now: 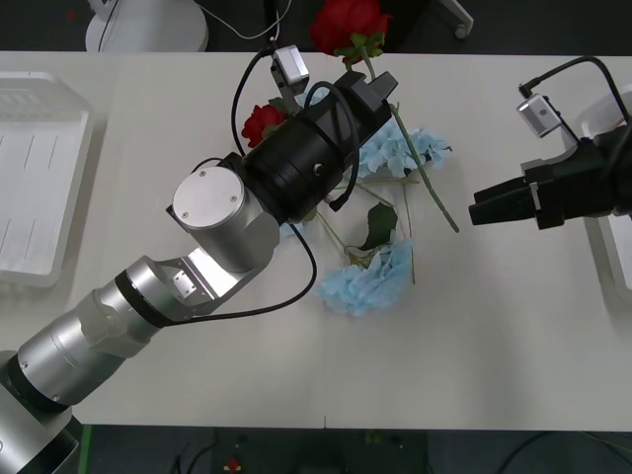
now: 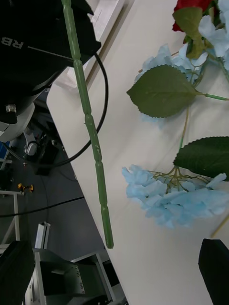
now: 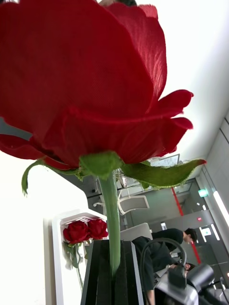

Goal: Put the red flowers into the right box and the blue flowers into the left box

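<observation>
The left gripper is up over the flower pile in the middle of the white table. Its black fingers are closed tight on the green stem of a red rose. The bloom sits just past the far edge of the table, and the long stem hangs down across the pile toward the right gripper. In the left wrist view the bloom is very big and close, with the stem pinched between the two fingers.

Under the left arm lies the pile. Another red rose peeks out beside the arm, on the side nearer the left box. The arm covers part of the pile. One pale blue flower cluster lies under the hanging stem. A second blue cluster lies nearer the robot, with a dark green leaf between the two.

The right gripper waits near the pile, on the side toward the right box. Its black fingers are wide apart and hold nothing. Two more red roses already lie in that box.

The left box sits well apart from the pile, at the table's other end.
</observation>
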{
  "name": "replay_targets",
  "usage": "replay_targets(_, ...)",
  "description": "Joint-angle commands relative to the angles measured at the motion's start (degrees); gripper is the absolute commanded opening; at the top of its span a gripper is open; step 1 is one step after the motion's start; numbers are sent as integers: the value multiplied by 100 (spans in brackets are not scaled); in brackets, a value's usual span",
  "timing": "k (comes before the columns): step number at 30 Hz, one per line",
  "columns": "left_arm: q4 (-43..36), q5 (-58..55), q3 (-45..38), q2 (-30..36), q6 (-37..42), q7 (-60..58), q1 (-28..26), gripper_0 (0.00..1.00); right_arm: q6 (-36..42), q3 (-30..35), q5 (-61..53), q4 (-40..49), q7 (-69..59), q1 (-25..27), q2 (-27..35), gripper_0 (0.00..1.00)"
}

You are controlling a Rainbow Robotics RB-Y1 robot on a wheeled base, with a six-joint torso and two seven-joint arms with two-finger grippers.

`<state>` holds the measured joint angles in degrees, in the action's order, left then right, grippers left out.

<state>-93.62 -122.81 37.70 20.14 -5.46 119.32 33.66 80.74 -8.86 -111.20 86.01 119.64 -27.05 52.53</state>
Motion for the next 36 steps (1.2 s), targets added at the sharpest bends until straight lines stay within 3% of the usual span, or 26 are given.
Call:
replay_targets(1,-157,-50,44,-89,-43,-84,263,0,-146,-72,327,276,-275,-99,-489,100)
replay_targets(12,-165,-41,26,-81,-52,-75,263,0,-472,-133,626,329,-539,-169,-1105,100)
replay_targets(13,-165,-41,26,-81,-52,-75,263,0,-480,-151,626,329,-565,-187,-1105,96)
replay_targets(15,-165,-33,9,-89,-52,-75,263,0,-515,-195,626,329,-609,-213,-1113,76)
replay_targets(21,-157,-33,0,-89,-43,-75,263,0,-709,-336,626,329,-767,-231,-1131,2)
replay_targets(35,-165,-33,0,-63,-52,-75,263,0,-841,-336,626,329,-1075,-345,-1192,0)
replay_targets(36,-157,-41,9,-54,-52,-75,263,11,-858,-336,626,329,-1092,-354,-1192,0)
